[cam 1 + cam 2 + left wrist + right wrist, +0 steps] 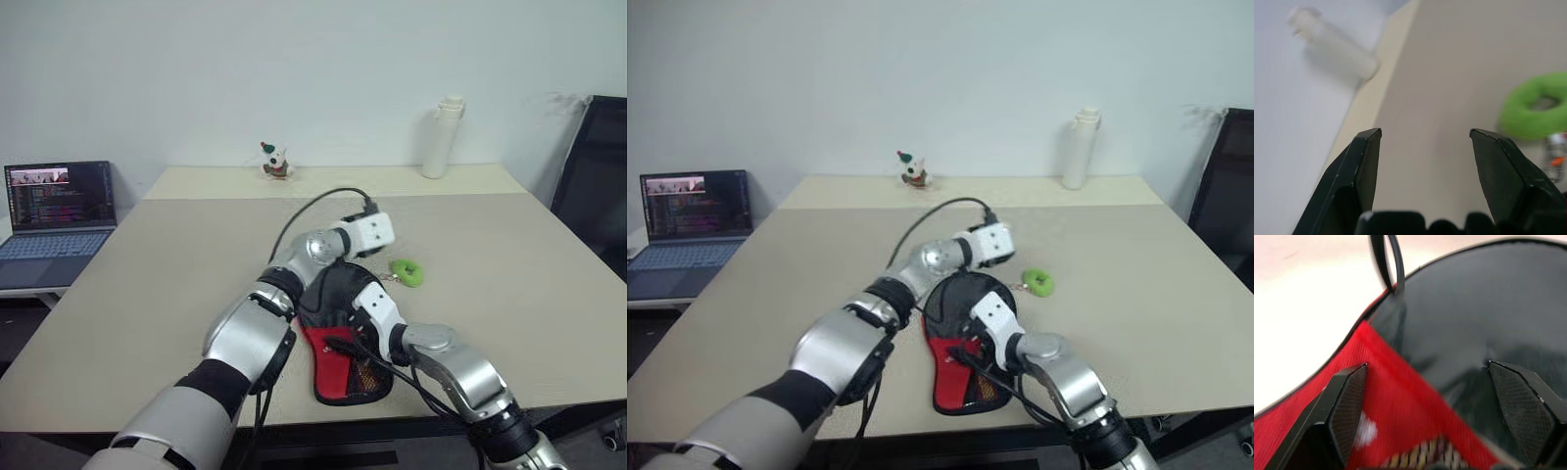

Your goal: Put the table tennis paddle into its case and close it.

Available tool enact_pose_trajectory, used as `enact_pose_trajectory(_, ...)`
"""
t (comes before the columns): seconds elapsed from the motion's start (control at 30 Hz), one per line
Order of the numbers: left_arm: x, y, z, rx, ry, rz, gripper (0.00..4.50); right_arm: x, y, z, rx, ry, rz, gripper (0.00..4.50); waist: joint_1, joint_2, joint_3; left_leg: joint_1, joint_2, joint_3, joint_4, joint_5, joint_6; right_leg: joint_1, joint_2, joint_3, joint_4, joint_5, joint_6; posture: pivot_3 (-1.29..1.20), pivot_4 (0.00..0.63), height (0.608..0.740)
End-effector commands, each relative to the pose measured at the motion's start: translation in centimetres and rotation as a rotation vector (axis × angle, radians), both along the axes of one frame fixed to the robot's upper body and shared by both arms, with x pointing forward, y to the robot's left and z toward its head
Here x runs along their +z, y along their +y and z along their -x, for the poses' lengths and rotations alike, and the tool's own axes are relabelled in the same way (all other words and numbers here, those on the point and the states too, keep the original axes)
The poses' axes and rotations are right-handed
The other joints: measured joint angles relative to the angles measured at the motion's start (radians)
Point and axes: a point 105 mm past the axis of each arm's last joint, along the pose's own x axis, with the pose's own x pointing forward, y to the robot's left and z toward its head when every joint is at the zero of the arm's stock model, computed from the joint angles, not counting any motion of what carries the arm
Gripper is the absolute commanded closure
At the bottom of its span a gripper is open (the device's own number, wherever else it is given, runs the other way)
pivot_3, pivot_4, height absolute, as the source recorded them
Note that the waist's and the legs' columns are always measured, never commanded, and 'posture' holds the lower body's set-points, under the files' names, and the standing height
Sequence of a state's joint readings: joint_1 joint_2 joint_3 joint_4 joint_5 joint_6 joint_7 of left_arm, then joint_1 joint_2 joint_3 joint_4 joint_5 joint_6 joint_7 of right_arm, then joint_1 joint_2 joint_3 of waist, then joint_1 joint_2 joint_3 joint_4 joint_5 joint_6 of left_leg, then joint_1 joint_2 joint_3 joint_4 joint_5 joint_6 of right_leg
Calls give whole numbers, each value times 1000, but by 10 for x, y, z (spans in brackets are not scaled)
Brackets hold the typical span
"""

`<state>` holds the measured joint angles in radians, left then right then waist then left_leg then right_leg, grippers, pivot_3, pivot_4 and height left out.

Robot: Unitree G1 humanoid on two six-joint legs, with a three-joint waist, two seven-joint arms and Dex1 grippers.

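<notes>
Left eye view: soft black-and-red paddle-shaped fabric case near table edge, mesh pocket, white mark unreadable.
Left gripper and right gripper fingers apart, holding nothing.

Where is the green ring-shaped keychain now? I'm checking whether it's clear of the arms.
In the left eye view the green ring-shaped keychain lies on the table, right of the left gripper, beyond the case.

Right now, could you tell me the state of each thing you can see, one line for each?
case: lying flat near the table's front edge, between the grippers.
green ring-shaped keychain: resting on the table beside the case.
left gripper: open, holding nothing.
right gripper: open, above the case.
white bottle: upright, capped.
laptop: open, screen on.
</notes>
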<state>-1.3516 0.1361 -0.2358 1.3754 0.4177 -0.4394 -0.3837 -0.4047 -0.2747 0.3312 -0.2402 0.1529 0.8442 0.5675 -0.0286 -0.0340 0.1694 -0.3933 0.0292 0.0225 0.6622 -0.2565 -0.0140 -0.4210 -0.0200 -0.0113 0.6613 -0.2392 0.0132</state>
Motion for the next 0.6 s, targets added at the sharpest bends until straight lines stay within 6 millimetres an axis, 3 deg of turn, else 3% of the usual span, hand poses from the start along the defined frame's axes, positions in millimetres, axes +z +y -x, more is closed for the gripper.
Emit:
enact_pose_trajectory(0.03, 49, 18, -5, 21, -65, 161, 1372, 2, -6, 16, 18, 82, -35, 232, 0, 0, 0, 0, 0, 0, 0, 0, 0, 0, 0, 0, 0, 0, 0, 0, 150, 740)
enact_pose_trajectory(0.1, 60, 48, -10, 61, -42, 271, 1372, 16, -11, 21, 18, 59, -74, 232, -2, -1, 2, -1, 0, 0, 0, 0, 0, -1, 0, 0, 0, 0, 0, 0, 150, 740)
enact_pose_trajectory(0.2, 50, 77, -5, 1, 117, 395, 1372, 33, -21, 26, 6, 36, -110, 232, -5, -1, 3, -2, 1, 0, 0, 0, 0, -3, 0, 0, 1, 0, 0, 0, 150, 740)
enact_pose_trajectory(0.43, 12, 74, 36, -353, 358, 372, 1372, 65, -45, 22, -60, 40, -252, 232, 6, -2, 4, -4, 0, -3, 1, 0, 0, -2, -1, -2, 0, 0, -1, 0, 150, 740)
enact_pose_trajectory(0.6, -34, 69, 62, -469, 551, 220, 1372, 79, -73, 4, -116, -38, -203, 232, 5, -3, 4, -5, -1, -3, 2, 0, 0, -2, -1, -2, 0, 1, -1, 0, 150, 740)
